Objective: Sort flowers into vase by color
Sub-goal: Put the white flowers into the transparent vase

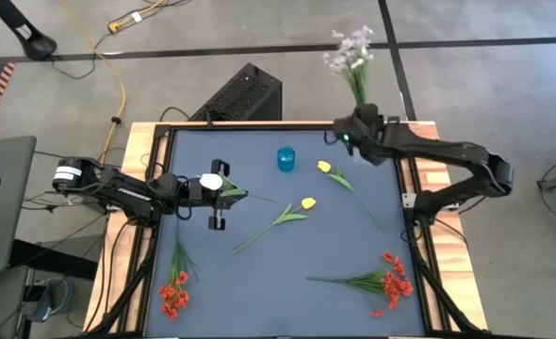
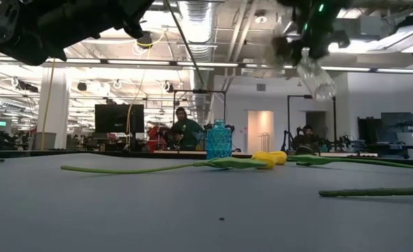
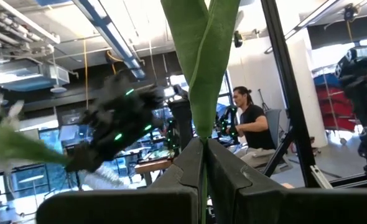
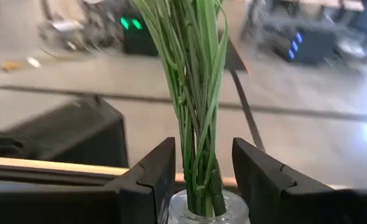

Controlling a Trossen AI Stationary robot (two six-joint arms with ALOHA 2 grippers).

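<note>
red flowers (image 1: 174,290) at worktop (image 1: 259,292) front left. left claw (image 1: 223,193) pinching a white tulip's stem (image 3: 203,74). blue vase (image 1: 286,158) rear centre; two yellow tulips (image 1: 307,202) beside it. right claw (image 1: 346,135) gripping a clear vase (image 4: 203,211) of lilac sprays (image 1: 351,52). more red flowers (image 1: 394,281) front right.

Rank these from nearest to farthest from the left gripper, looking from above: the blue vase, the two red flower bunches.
From the left gripper, in the high view:
1. Blue vase, toward the table's far edge, near the middle.
2. Left red bunch, at the near edge on the left arm's side.
3. Right red bunch, near the right arm's corner, clearly farthest.
</note>
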